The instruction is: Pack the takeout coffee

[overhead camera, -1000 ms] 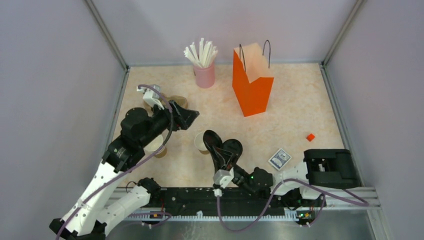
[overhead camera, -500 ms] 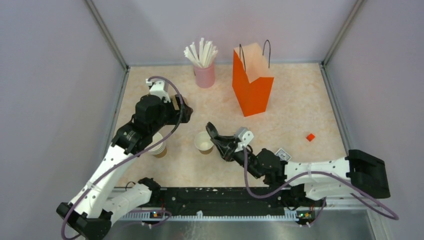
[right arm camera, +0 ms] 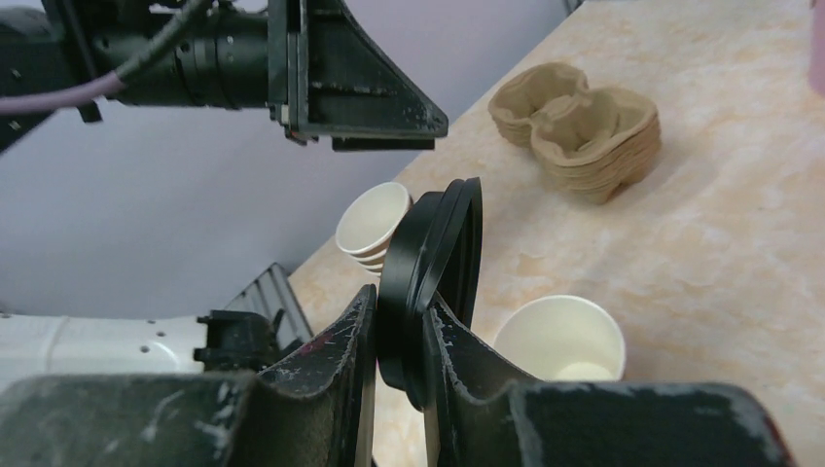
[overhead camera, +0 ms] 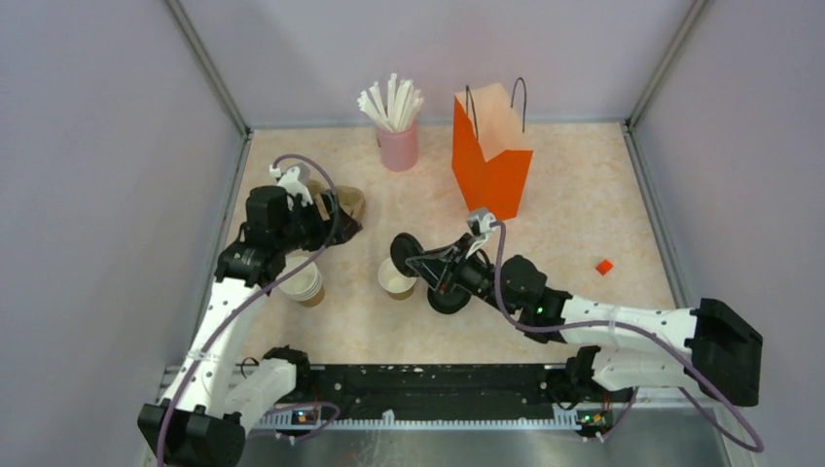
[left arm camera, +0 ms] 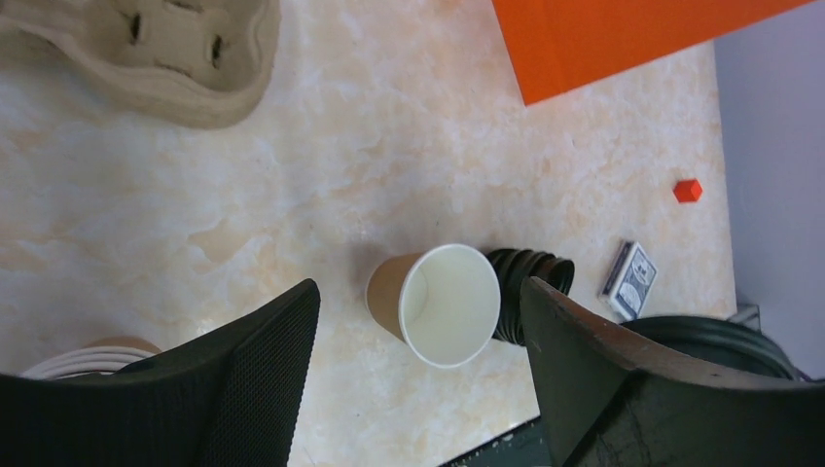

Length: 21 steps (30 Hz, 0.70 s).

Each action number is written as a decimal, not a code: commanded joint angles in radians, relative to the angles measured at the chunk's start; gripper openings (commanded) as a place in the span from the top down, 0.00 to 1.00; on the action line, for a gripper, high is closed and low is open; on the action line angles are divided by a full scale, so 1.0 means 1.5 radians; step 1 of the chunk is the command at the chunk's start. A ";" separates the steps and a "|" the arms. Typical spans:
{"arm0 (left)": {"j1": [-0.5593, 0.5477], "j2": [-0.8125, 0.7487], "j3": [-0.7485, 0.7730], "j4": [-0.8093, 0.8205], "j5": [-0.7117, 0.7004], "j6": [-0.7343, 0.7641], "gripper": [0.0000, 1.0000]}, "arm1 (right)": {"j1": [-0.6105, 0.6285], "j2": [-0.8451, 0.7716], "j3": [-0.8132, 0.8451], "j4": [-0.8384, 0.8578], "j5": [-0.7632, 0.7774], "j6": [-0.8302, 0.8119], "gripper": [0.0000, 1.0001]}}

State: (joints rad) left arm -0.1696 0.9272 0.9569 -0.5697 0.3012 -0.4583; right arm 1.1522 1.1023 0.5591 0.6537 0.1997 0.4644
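No lidded cup is in view. A lidless brown paper cup (overhead camera: 397, 278), white inside, stands mid-table; it also shows in the left wrist view (left arm camera: 448, 304) and the right wrist view (right arm camera: 564, 341). My right gripper (overhead camera: 416, 259) (right arm camera: 399, 311) is shut on a flat black lid (overhead camera: 403, 251) (right arm camera: 433, 258), held on edge just above and slightly right of that cup. My left gripper (overhead camera: 336, 226) (left arm camera: 418, 292) is open and empty, hovering left of the cup. The orange bag (overhead camera: 491, 161) stands open at the back.
A stack of black lids (overhead camera: 449, 297) (left arm camera: 530, 282) lies right of the cup. A stack of paper cups (overhead camera: 302, 282) (right arm camera: 375, 224) stands at the left. Brown cup carriers (overhead camera: 345, 201) (right arm camera: 584, 126), a pink straw holder (overhead camera: 397, 136), a red cube (overhead camera: 604, 267) and a card deck (left arm camera: 630, 279) sit around.
My right arm has moved slightly forward and up and turned, keeping the lid near the lidless cup. My left gripper has drawn back left toward the carriers.
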 commanded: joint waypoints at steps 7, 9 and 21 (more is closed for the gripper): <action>0.007 -0.026 -0.043 0.017 0.068 0.026 0.22 | -0.109 0.105 0.055 0.012 -0.186 0.224 0.89; 0.006 -0.035 -0.055 0.017 0.066 0.030 0.22 | -0.125 0.125 0.057 0.018 -0.206 0.240 0.89; 0.007 -0.022 -0.141 0.080 0.194 0.010 0.28 | -0.176 0.258 0.078 0.112 -0.338 0.374 0.89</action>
State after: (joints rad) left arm -0.1642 0.8902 0.7570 -0.5224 0.5289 -0.4423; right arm 0.8970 1.4429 0.6044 0.7326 -0.2108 0.9440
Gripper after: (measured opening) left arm 0.723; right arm 0.185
